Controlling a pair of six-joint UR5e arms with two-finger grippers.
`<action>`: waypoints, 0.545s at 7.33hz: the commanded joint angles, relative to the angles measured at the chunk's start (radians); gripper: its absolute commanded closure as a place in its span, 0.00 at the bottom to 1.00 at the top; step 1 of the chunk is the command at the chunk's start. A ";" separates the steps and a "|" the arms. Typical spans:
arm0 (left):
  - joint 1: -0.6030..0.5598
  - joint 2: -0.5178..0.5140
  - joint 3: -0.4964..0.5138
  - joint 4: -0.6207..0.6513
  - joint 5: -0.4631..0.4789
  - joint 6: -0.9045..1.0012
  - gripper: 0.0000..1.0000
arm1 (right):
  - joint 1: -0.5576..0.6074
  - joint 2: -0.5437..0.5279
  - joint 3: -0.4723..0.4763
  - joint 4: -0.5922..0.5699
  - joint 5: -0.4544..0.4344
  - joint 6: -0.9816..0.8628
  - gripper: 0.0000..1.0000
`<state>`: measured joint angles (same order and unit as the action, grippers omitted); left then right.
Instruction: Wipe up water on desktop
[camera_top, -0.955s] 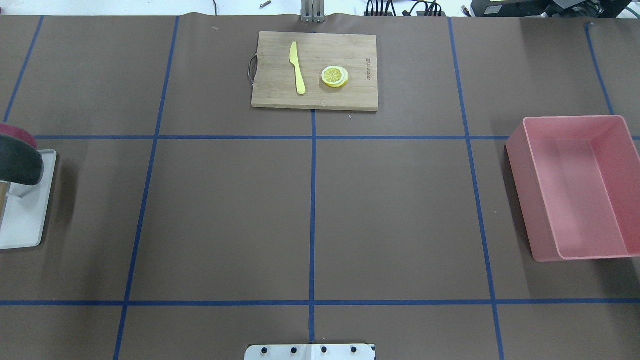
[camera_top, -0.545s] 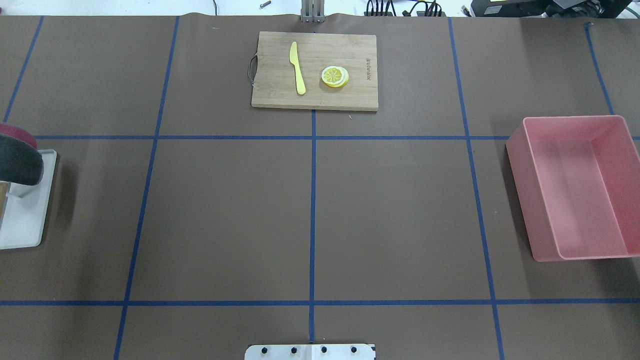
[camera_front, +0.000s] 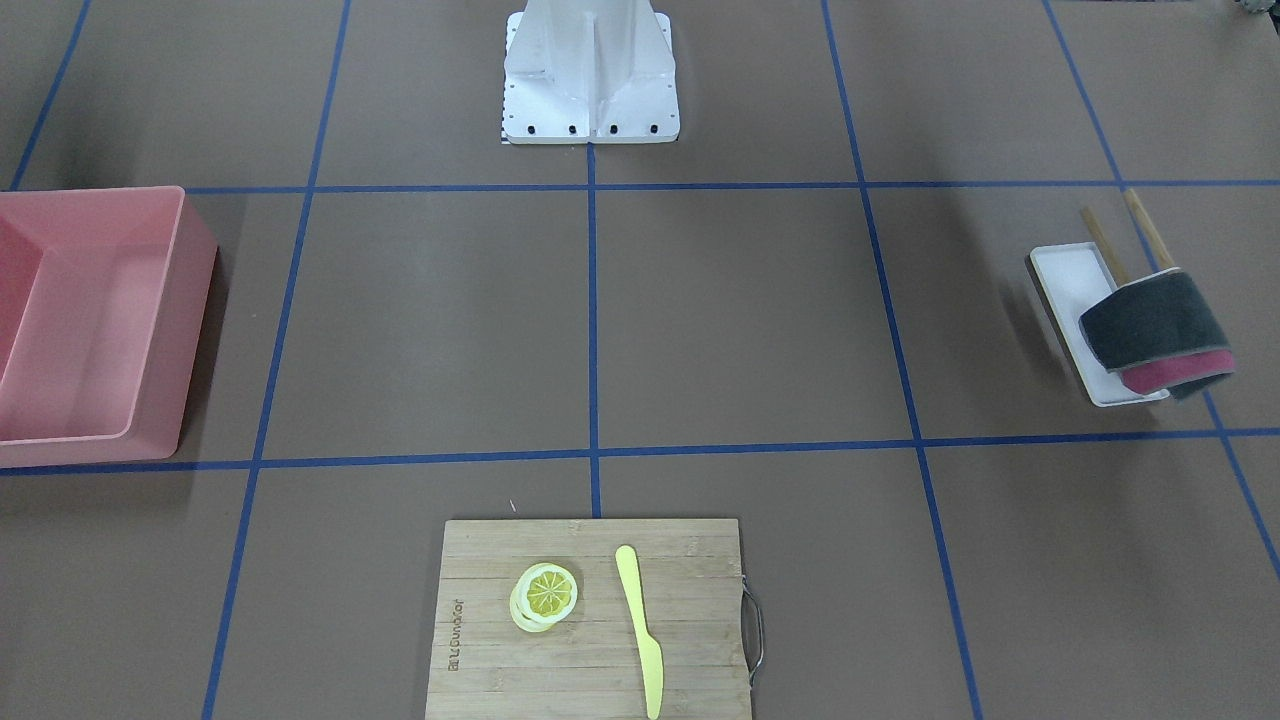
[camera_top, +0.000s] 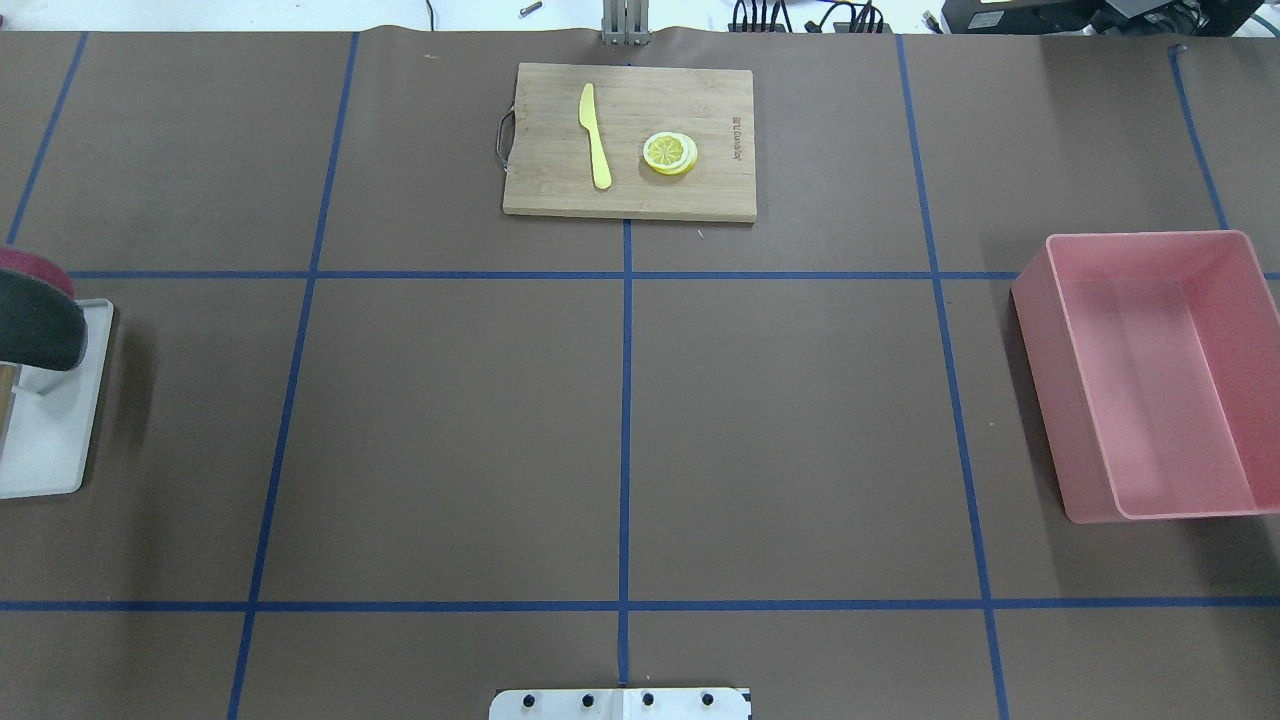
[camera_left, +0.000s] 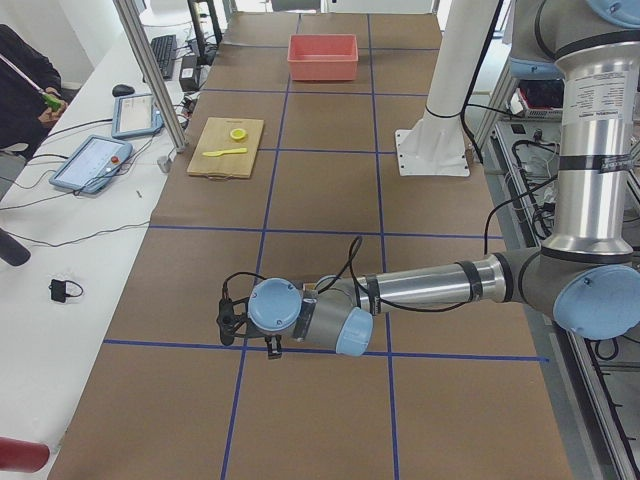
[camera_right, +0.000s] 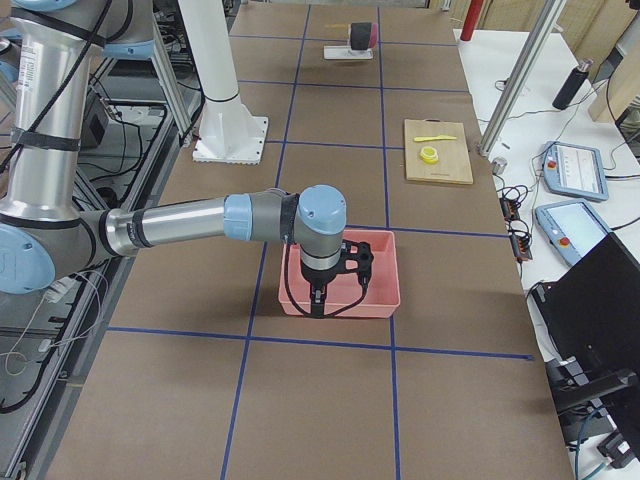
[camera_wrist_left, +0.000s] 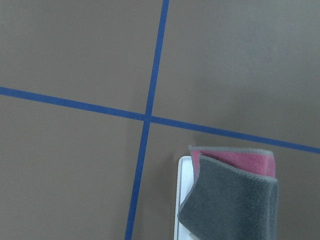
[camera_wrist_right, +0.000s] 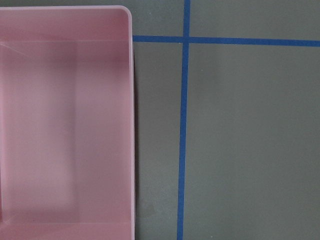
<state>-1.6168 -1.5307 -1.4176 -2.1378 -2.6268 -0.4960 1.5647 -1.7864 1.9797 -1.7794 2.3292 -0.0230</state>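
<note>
The desktop (camera_top: 450, 430), a flat brown surface crossed by thin blue tape lines (camera_top: 626, 400), fills the overhead view from edge to edge and carries everything else. At its end on the robot's left stands a white stand (camera_front: 1062, 275) with a grey cloth (camera_front: 1150, 322) draped over a pink cloth (camera_front: 1165, 372) on its raised wooden rods. The left gripper (camera_left: 230, 318) hangs low over the desktop near that stand, at the end of the near arm stretched out level in the exterior left view; whether its jaws are spread or pressed together cannot be told. At the opposite end sits a pink bin (camera_top: 1040, 390), and the right gripper (camera_right: 320, 295) points straight down above it; its jaws cannot be judged either. Along the far edge from the robot, on the centre line, lies a bamboo cutting board (camera_top: 560, 190) bearing a yellow knife (camera_top: 595, 135) and, just beside it but apart, stacked lemon slices (camera_top: 669, 153). The white mount (camera_front: 590, 70) stands at the robot's edge
</note>
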 joint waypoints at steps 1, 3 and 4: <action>0.000 0.004 0.098 -0.221 -0.002 -0.180 0.02 | 0.002 -0.001 0.004 0.000 -0.001 0.000 0.00; 0.000 0.000 0.124 -0.225 -0.065 -0.187 0.02 | 0.003 -0.002 0.007 0.000 -0.001 0.000 0.00; 0.001 -0.003 0.124 -0.225 -0.108 -0.185 0.02 | 0.005 -0.001 0.007 0.000 -0.001 0.000 0.00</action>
<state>-1.6166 -1.5305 -1.2986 -2.3568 -2.6902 -0.6779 1.5677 -1.7881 1.9856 -1.7794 2.3286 -0.0230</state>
